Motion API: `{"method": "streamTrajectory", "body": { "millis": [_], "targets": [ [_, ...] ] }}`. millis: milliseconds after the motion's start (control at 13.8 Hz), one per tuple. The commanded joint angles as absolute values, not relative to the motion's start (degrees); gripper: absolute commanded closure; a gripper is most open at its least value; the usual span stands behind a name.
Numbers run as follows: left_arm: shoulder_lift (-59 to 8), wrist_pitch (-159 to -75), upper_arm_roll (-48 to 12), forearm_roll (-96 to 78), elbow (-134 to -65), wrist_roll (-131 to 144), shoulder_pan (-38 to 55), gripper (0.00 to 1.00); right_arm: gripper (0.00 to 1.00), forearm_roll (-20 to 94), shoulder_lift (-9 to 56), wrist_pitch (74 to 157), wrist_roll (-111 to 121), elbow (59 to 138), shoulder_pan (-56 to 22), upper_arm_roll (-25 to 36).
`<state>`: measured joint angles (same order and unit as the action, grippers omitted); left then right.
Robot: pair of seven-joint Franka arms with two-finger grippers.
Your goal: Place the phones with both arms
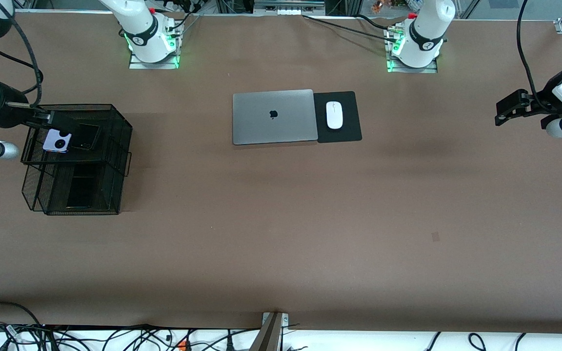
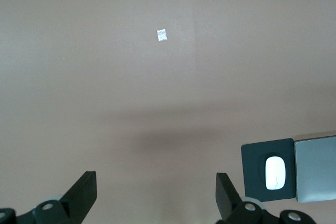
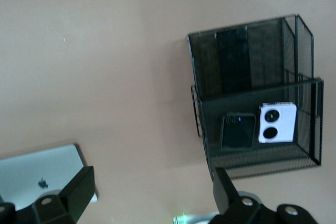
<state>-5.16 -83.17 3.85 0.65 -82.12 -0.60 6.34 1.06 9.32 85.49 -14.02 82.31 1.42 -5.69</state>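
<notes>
Three phones are stowed in the black wire-mesh organiser [image 1: 78, 161]: the squarish lilac phone [image 1: 57, 141] and squarish black phone [image 1: 86, 137] in its upper tray, the long black slab phone [image 1: 80, 190] in its lower tray. Both the right gripper [image 3: 149, 190], above the organiser, and the left gripper [image 2: 156, 192], well apart from the organiser over bare counter [image 1: 281, 234], are held with jaws spread and empty.

Blk wire-mesh rack [image 1: 115, 131]; matt silver laptop [image 1: 273, 117].

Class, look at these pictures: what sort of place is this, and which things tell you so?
Probably a robotics lab staged as an office desk: two arms bolted to a brown table, loose cables along its edge, and a laptop, mouse and mesh organiser holding phones.
</notes>
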Motion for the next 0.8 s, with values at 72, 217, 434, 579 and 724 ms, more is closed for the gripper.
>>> {"method": "streamTrajectory", "body": {
  "millis": [72,217,434,579,724],
  "targets": [
    [-4.7,-82.3,3.7,0.4,-81.4,-0.5,6.3,0.00,0.00,-1.0,6.0,91.4,-13.1,87.4,3.5,-6.9],
    [-4.7,-82.4,3.6,0.4,-81.5,-0.5,6.3,0.00,0.01,-1.4,5.9,92.8,-11.4,88.1,3.8,-7.0],
    [-4.7,-82.7,3.5,0.4,-81.5,-0.5,6.3,0.00,0.00,-1.5,5.3,95.1,-11.6,89.5,3.8,-7.1],
    [-4.7,-82.9,3.5,0.4,-81.6,-0.5,6.3,0.00,0.00,-1.2,5.3,94.3,-11.8,89.3,3.9,-7.1],
    [-4.7,-83.0,3.5,0.4,-81.6,-0.6,6.3,0.00,0.00,-1.1,5.4,93.5,-12.5,89.3,4.0,-7.1]
  ]
}}
